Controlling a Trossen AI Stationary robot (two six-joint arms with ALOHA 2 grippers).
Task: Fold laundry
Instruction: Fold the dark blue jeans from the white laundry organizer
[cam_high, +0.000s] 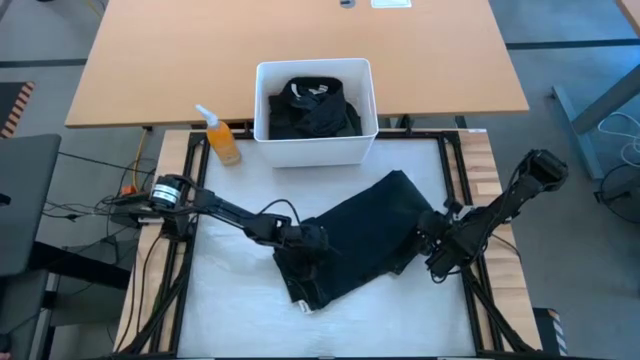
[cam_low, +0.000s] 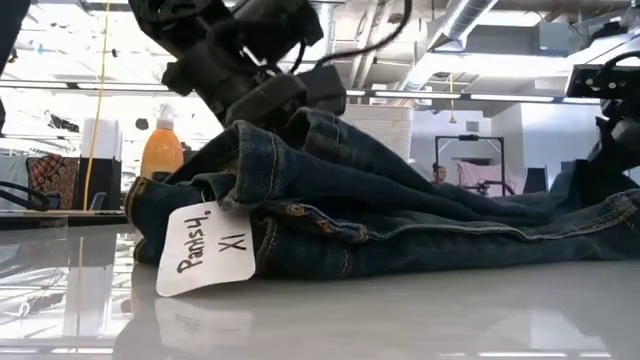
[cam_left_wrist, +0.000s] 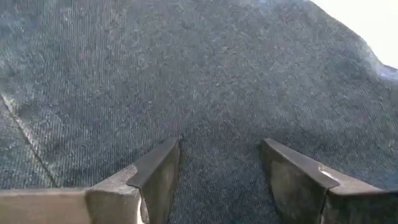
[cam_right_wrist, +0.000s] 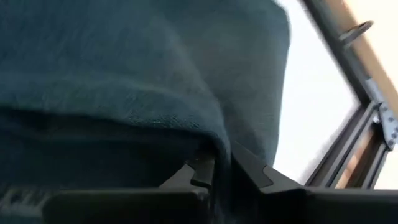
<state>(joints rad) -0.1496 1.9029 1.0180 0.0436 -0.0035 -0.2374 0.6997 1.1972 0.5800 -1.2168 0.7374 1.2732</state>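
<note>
A pair of dark blue jeans (cam_high: 350, 240) lies folded on the white table, slanting from the near left to the far right. A white tag (cam_low: 205, 250) hangs at its near end. My left gripper (cam_high: 315, 240) is open and points down at the jeans' left half, with denim (cam_left_wrist: 186, 74) filling its wrist view. My right gripper (cam_high: 432, 255) is at the jeans' right edge, shut on a fold of the cloth. More dark laundry (cam_high: 310, 110) lies in the white bin. My left gripper (cam_left_wrist: 221, 162) has its open fingers right over the flat denim; whether the tips touch it I cannot tell. My right gripper (cam_right_wrist: 222, 171) pinches a folded edge of the jeans (cam_right_wrist: 217, 146) between its two fingers, which slant downward. The cloth beyond it rests on the table.
The white bin (cam_high: 262, 100) stands at the table's far edge, with an orange bottle (cam_high: 222, 140) to its left. A black frame rail (cam_right_wrist: 348, 143) and a wooden strip run along the table's right edge, close to my right gripper. Bare white table lies in front of the jeans.
</note>
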